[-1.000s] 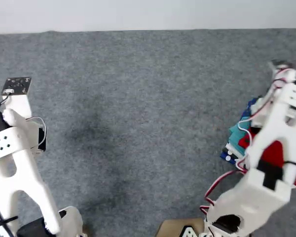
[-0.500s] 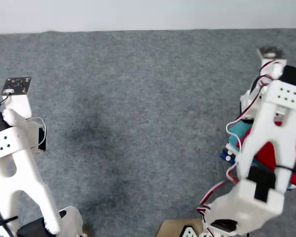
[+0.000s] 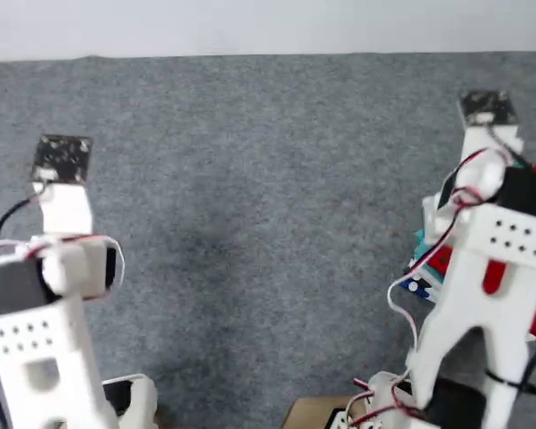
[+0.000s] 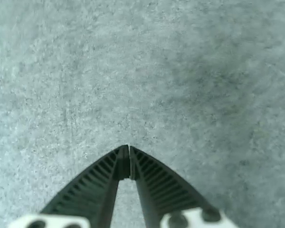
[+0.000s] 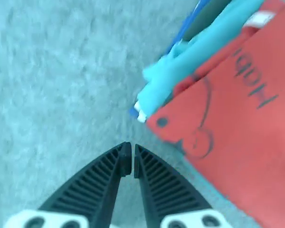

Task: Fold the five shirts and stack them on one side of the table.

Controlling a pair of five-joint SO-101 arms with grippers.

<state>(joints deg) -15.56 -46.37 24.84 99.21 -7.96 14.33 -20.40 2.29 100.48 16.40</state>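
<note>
The grey felt table (image 3: 268, 179) is the largest thing here. A broad stretch of it runs from the stack of shirts (image 3: 438, 260) across to the left arm (image 3: 54, 295) and back to the far edge, where a pale wall (image 3: 268, 27) begins. The stack lies at the right arm's side of the table, close to that side's edge. The right arm (image 3: 496, 268) stands over it in the high view and hides most of it.

In the right wrist view a red shirt (image 5: 237, 118) lies on top of the stack. A teal shirt (image 5: 190, 61) pokes out from under it at one corner, with a blue shirt (image 5: 185, 28) lower still. How many layers there are cannot be told.

The right gripper (image 5: 128, 160) hangs over bare felt just beside that corner of the stack, apart from the cloth. Its black ribbed fingers (image 5: 104, 178) meet at the tips and hold nothing.

The left gripper (image 4: 128, 164) is well apart from the stack, over felt on the far side of the table. Its fingers (image 4: 154, 183) are likewise pressed together at the tips with nothing between them.
</note>
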